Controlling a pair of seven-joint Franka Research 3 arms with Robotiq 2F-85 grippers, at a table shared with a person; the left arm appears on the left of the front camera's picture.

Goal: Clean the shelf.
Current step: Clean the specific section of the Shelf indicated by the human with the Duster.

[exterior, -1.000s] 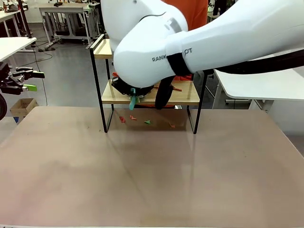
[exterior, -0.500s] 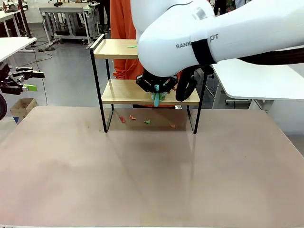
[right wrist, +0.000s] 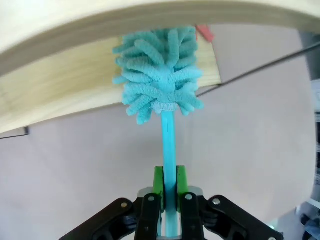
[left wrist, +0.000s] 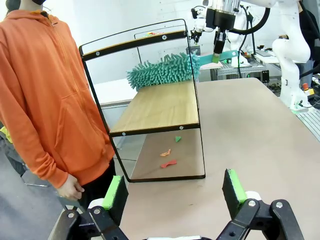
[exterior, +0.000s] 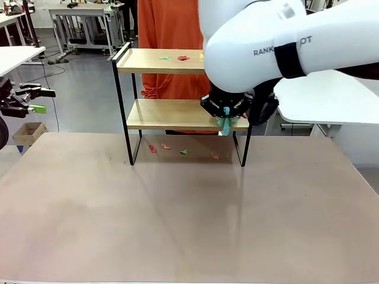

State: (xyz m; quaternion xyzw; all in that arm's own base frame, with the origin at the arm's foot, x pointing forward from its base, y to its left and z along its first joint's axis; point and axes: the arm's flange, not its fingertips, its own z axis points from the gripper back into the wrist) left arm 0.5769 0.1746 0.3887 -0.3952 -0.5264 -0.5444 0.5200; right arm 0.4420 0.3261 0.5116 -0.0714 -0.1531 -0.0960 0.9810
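Right wrist view: right gripper (right wrist: 170, 184) pinching the thin teal handle (right wrist: 169, 145) of a duster (right wrist: 159, 75), green pads pressed on it from both sides; fluffy head straight ahead of the fingertips.
Duster head: resting on the lower board (right wrist: 65, 95) of the shelf (exterior: 166, 114), at the board's end corner.
Red scrap (right wrist: 204, 33): just beyond the head, farther from the jaws; on the board or off it, cannot tell.
Left gripper (left wrist: 174, 191): jaws spread wide, nothing between them, well back from the shelf.
Shelf, from the left jaws: well ahead of the fingertips, upright on the table (left wrist: 260, 130); person (left wrist: 45, 90) standing just beside it, off to one side of the jaws.
Done, by judgement: lower board looks swept — bare wood from the near end up to the duster head in the left wrist view.
Left, by judgement: upper board (exterior: 148, 61) carries a few green and red bits (exterior: 180, 58), above the level of the right jaws; not yet dusted, by the look of it.
Fallen scraps (exterior: 183, 152): on the table under the shelf, lower than the right jaws; off the shelf but not gathered.
Progress estimate: about halfway — one tier of two.
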